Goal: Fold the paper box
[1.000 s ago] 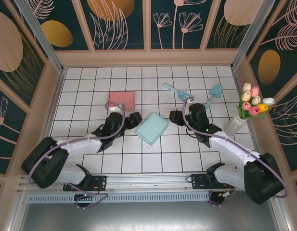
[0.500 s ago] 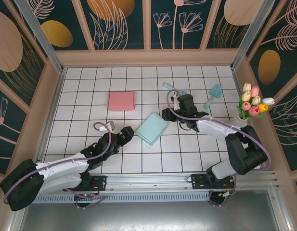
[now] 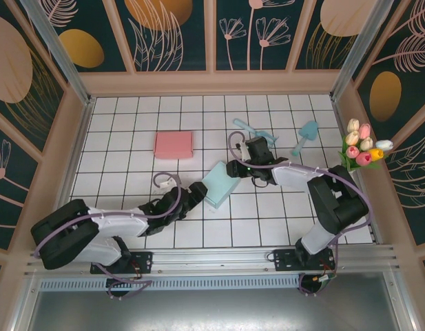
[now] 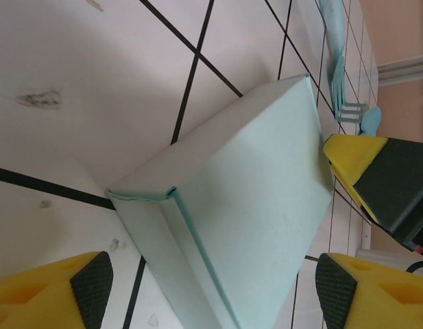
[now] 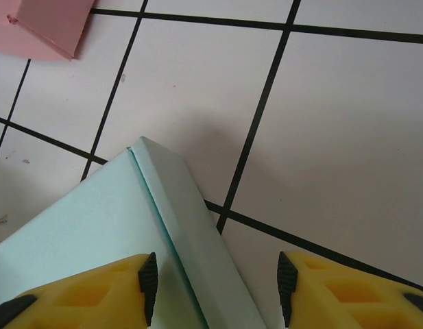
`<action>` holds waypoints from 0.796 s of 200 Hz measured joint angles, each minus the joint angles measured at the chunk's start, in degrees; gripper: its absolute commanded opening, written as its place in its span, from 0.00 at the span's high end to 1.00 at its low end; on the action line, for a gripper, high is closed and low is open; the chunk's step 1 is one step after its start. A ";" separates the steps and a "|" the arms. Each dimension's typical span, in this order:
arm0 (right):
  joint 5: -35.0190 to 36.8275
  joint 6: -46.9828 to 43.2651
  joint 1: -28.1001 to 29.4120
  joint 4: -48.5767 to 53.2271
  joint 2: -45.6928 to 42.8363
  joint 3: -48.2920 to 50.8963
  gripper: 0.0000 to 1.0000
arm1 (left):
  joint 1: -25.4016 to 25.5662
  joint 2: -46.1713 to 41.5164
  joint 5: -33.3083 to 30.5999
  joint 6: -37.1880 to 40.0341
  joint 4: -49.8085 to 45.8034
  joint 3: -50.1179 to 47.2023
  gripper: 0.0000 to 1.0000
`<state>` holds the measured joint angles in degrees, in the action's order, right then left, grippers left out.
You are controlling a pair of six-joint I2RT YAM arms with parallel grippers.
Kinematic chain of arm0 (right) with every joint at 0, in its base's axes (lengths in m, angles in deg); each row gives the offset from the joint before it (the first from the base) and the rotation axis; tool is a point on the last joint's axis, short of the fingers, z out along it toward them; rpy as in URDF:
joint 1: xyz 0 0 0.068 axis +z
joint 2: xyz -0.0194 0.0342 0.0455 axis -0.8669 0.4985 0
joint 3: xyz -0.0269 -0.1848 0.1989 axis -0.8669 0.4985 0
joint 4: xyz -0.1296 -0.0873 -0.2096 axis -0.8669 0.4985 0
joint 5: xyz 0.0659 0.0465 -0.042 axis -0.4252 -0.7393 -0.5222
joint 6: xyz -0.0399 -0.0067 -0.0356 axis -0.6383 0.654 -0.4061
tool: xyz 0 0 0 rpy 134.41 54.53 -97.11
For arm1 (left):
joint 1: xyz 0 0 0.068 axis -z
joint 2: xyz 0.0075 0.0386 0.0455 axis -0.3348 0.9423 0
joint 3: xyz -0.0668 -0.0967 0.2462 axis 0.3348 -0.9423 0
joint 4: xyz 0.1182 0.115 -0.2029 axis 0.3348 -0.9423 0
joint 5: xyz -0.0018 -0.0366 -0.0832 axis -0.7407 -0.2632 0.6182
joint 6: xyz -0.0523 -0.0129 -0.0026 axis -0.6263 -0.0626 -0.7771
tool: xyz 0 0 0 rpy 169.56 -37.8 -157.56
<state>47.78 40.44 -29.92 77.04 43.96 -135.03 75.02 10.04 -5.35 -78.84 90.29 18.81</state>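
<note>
The paper box (image 3: 219, 183), light blue and folded shut, lies tilted on the white tiled table. My left gripper (image 3: 195, 192) sits at its near-left corner. In the left wrist view the box (image 4: 252, 199) lies between the two spread fingertips (image 4: 91, 284), and the left gripper (image 4: 211, 291) is open, apart from it. My right gripper (image 3: 234, 167) is at the box's far-right edge. In the right wrist view the right gripper (image 5: 216, 282) is open, with one finger over the box's top (image 5: 81, 233) and the other over bare tile.
A flat pink box (image 3: 173, 145) lies at the back left. A blue fork (image 3: 250, 128) and a blue scoop (image 3: 306, 132) lie behind the right arm. A vase of tulips (image 3: 350, 165) stands at the right wall. Wooden walls close in three sides.
The left gripper has swung away from the pink box and come in low at the blue box's near-left corner. The right gripper has moved left to the box's far-right edge.
</note>
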 measured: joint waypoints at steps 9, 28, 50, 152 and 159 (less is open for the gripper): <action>-0.17 0.02 0.00 0.00 0.00 0.00 0.49 | 0.00 1.25 0.07 0.00 0.57 0.72 0.21; -0.81 0.04 0.00 -0.02 0.00 0.02 0.49 | 0.00 3.30 0.13 0.02 1.31 2.34 0.21; -1.40 0.07 0.00 -0.17 0.00 0.48 0.50 | 0.00 4.87 0.02 0.02 2.05 3.63 0.21; -3.28 3.56 -0.17 -5.84 -4.04 7.69 0.53 | -0.04 9.09 -2.62 1.62 -0.15 7.91 0.21; -3.26 4.31 -0.20 -6.40 -4.74 8.63 0.53 | -0.07 9.16 -2.99 2.03 -0.96 8.66 0.21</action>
<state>44.52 44.75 -30.12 70.63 39.22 -126.40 74.96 19.20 -8.35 -76.81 89.33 27.46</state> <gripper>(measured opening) 0.475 0.790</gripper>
